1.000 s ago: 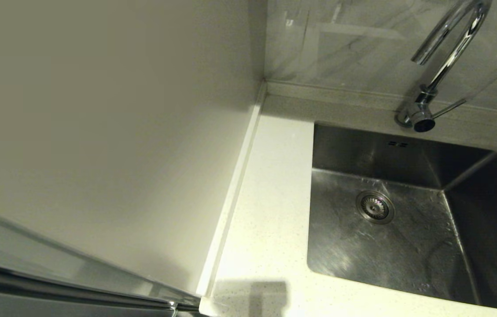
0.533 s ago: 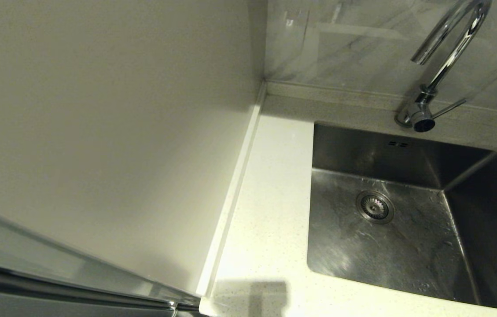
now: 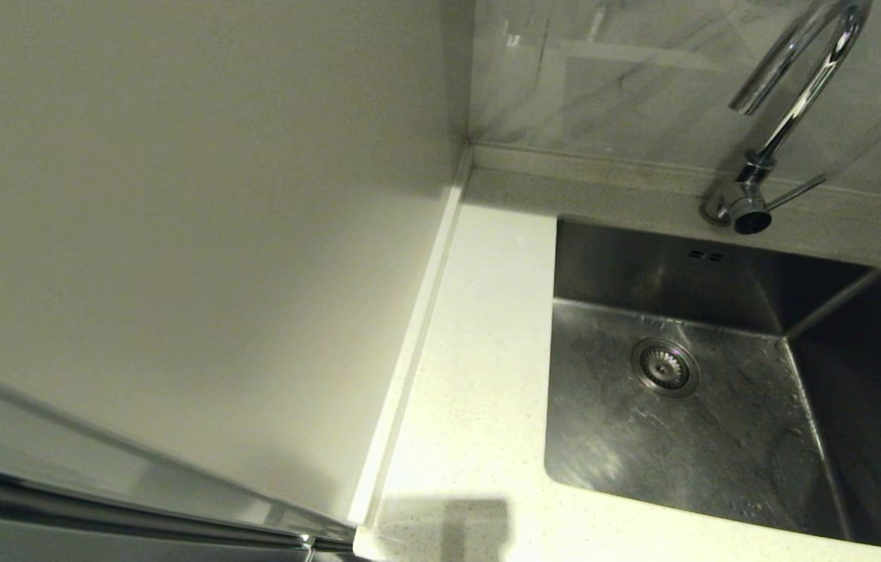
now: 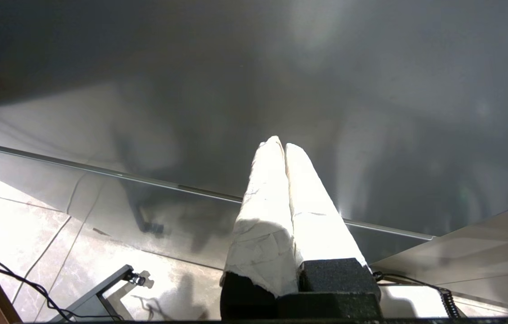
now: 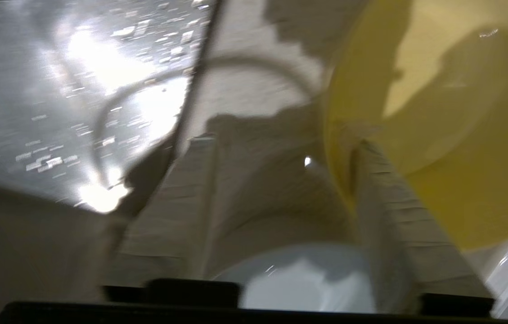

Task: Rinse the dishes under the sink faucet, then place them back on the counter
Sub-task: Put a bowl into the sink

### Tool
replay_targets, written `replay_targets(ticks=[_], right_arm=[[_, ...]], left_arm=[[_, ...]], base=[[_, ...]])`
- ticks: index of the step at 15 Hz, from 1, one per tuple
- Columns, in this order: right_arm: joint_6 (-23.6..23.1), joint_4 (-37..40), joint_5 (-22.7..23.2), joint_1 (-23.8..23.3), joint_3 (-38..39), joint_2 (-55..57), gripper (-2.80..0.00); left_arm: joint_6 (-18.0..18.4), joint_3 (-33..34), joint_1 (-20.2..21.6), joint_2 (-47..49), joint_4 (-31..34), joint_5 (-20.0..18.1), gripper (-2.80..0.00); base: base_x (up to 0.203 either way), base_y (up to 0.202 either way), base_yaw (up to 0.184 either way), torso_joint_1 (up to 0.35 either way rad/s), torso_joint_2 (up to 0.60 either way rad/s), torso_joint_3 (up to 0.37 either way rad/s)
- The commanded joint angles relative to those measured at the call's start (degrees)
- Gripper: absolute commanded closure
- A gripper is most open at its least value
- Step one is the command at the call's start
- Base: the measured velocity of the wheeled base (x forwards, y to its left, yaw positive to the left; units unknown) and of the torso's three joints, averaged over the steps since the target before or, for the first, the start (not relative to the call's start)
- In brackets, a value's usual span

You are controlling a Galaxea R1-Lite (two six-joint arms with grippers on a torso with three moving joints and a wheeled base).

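The right gripper (image 5: 280,148) has its fingers (image 5: 397,234) spread astride the yellow bowl's (image 5: 442,121) rim on the bench (image 5: 254,76) beside the sink (image 5: 56,90), mouth facing the camera; a pale bowl (image 5: 298,279) sits nearer; the left gripper (image 4: 284,146) hangs parked, fingers pressed together.

wall panel (image 3: 190,234): cream, plain | backsplash (image 3: 627,86): marbled | floor tiles (image 4: 15,220): glossy

yellow bowl (image 5: 442,135) tilted on counter (image 5: 254,76) beside sink (image 5: 56,90)
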Motion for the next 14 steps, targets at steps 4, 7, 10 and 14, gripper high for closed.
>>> replay_targets(ticks=[4, 7, 10, 14], right_arm=[[-0.6, -14.1, 4.2, -0.2, 6.5, 4.2, 0.00], [-0.3, -14.2, 7.8, -1.2, 8.7, 0.1, 0.00], [0.2, -14.2, 14.4, -3.3, 13.9, -8.7, 0.00], [0.4, -14.2, 23.9, -7.4, 22.6, -22.9, 0.00]], left_arm=[[0.0, 0.0, 0.0, -0.2, 0.0, 0.0, 0.00], [0.0, 0.0, 0.0, -0.2, 0.0, 0.0, 0.00], [0.0, 0.0, -0.1, -0.2, 0.0, 0.0, 0.00], [0.0, 0.0, 0.0, -0.2, 0.0, 0.0, 0.00]], base=[[0.000, 0.000, 0.000, 0.000, 0.00, 0.000], [0.000, 0.000, 0.000, 0.000, 0.00, 0.000], [0.000, 0.000, 0.000, 0.000, 0.00, 0.000], [0.000, 0.000, 0.000, 0.000, 0.00, 0.000]])
